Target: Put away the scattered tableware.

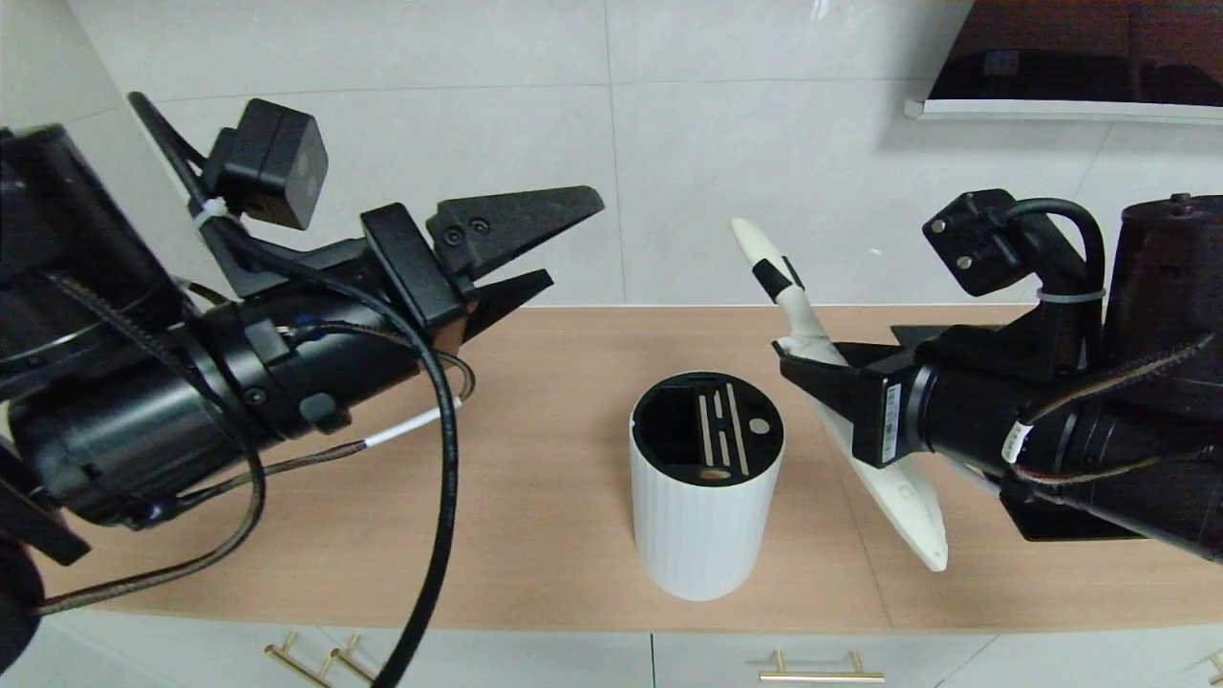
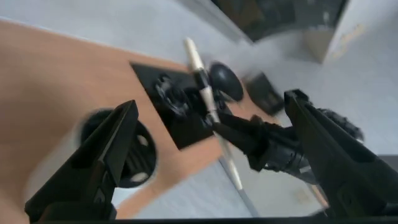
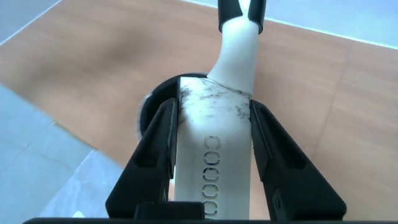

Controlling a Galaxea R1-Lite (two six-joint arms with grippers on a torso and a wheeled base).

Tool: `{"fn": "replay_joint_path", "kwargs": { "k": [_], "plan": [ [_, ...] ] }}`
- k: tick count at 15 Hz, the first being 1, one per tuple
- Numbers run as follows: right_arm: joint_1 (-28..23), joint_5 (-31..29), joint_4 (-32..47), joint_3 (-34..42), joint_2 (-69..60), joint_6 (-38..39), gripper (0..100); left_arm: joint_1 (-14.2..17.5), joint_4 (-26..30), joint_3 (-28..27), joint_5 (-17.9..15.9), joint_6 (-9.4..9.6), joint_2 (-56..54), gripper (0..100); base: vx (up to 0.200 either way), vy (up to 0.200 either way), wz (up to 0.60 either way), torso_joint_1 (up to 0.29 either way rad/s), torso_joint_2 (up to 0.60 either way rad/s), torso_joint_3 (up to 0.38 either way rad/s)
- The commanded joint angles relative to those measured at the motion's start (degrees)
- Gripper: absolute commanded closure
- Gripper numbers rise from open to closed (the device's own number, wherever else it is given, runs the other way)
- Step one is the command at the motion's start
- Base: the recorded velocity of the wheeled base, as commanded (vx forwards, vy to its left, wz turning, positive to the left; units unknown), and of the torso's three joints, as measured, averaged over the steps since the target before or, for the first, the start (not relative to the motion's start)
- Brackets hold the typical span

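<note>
Head view: pinching a white utensil [image 1: 898,497] slantwise in the right gripper [image 1: 807,358], just right of the white ribbed holder [image 1: 705,506] upright mid-worktop near the front edge. Left gripper [image 1: 573,239] spread, raised over the worktop's left.

Left wrist view: blurred, spread fingers [image 2: 102,168] framing holder and utensil.

Right wrist view: clamped on the utensil's broad part, above the holder's dark top.

Colour key. Knife [image 1: 893,492]: white, handle ringed in black, blade marked with a row of oval outlines and dark smudges [image 3: 214,143]. Holder [image 1: 705,516]: white, vertically ribbed, black slotted top. Left gripper [image 1: 573,239] and right gripper [image 1: 812,358]: black. Counter [image 1: 554,478]: light wood grain. Far wall [image 1: 745,143]: pale grey tiles. Near cabinet fronts [image 1: 573,659]: white, with brass-coloured handles [image 1: 822,677].
</note>
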Motion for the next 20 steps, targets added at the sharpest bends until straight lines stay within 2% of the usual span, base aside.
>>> {"fn": "replay_joint_path", "kwargs": {
  "k": [1, 3, 6, 7, 8, 12, 20],
  "plan": [
    [2.59, -1.09, -0.15, 0.35, 0.84, 0.65, 100, -2.15, -1.45, 0.83, 0.27, -0.11, 3.25, 0, 0.000, 0.000, 0.00, 0.000, 0.00, 0.000],
    [4.96, -1.44, -0.24, 0.79, 0.84, 0.91, 100, -4.70, -2.16, 0.83, 0.89, 0.24, 6.68, 0, 0.000, 0.000, 0.00, 0.000, 0.00, 0.000],
    [6.89, -1.52, -0.32, 1.14, 0.75, 1.00, 100, -7.87, -6.64, 0.48, 6.95, 0.24, 12.48, 0, 0.000, 0.000, 0.00, 0.000, 0.00, 0.000],
    [8.13, -1.52, -0.32, 1.40, 0.75, 1.44, 100, -9.27, -10.15, 0.13, 9.85, 0.33, 15.65, 0, 0.000, 0.000, 0.00, 0.000, 0.00, 0.000],
    [8.74, -1.61, -0.41, 1.66, 0.84, 1.44, 100, -9.89, -11.74, 0.13, 10.47, 0.33, 16.88, 0, 0.000, 0.000, 0.00, 0.000, 0.00, 0.000],
    [10.41, -1.61, -1.82, 2.19, 1.98, 1.53, 100, -11.47, -12.35, 0.31, 10.47, 0.33, 16.52, 0, 0.000, 0.000, 0.00, 0.000, 0.00, 0.000],
    [10.94, -1.61, -2.96, 3.07, 2.77, 1.44, 100, -11.56, -13.14, 0.22, 10.73, 0.33, 16.88, 0, 0.000, 0.000, 0.00, 0.000, 0.00, 0.000]
  ]
}}
